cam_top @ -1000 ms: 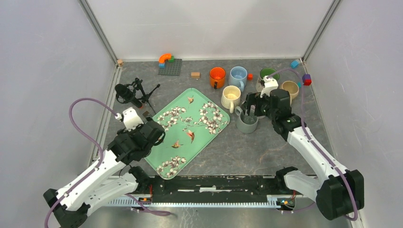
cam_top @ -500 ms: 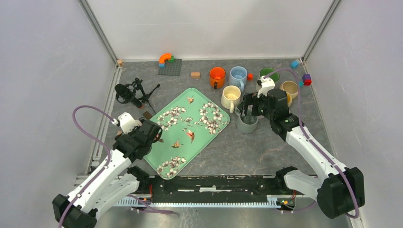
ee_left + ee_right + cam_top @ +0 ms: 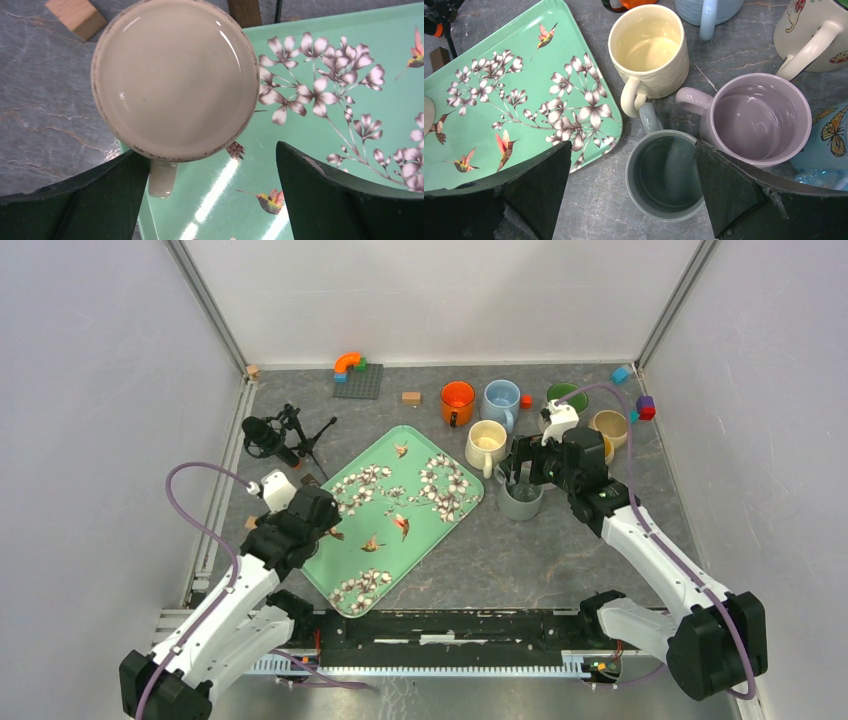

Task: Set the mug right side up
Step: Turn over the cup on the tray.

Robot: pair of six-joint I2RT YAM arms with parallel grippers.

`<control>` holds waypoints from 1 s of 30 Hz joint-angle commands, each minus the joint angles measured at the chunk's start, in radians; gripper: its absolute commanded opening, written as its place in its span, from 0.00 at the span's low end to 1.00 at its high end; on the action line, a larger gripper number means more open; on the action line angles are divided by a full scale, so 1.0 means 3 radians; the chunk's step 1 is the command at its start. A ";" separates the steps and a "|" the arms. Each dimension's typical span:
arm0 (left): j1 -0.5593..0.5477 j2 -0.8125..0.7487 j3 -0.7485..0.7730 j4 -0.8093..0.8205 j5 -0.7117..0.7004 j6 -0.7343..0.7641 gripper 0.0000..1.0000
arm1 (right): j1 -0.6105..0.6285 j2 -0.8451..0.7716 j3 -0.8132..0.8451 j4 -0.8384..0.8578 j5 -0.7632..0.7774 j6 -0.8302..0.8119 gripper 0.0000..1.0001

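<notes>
L gripper (image 3: 210, 152) has come down to hang, jaws wide & empty, over the beige mug (image 3: 175, 80), base-up at the tray (image 3: 325, 125) edge; R gripper (image 3: 632, 145) open above grey mug (image 3: 664, 175); grasp & flip still to do.

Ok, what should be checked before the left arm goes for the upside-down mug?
1. Left gripper open: ok.
2. Upside-down mug in left wrist view, base up: ok.
3. Handle clear of fingers: cannot tell; it shows right beside one finger.
4. Mug resting flat: cannot tell; it overlaps the tray rim.
5. Right gripper open, away over the grey mug: ok.
</notes>
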 commanded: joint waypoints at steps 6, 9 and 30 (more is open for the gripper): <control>0.0014 0.0150 -0.0108 0.0275 0.0320 -0.0028 1.00 | 0.0021 -0.0007 -0.0042 0.0199 -0.0059 0.0028 0.98; 0.0011 0.0232 -0.0097 0.0269 0.0347 -0.0090 0.91 | 0.0018 -0.0006 -0.0068 0.0219 -0.0075 0.0034 0.98; 0.0010 0.0281 0.0001 0.0082 0.0235 -0.0156 0.35 | 0.0019 -0.0028 -0.0162 0.0282 -0.0170 0.0081 0.98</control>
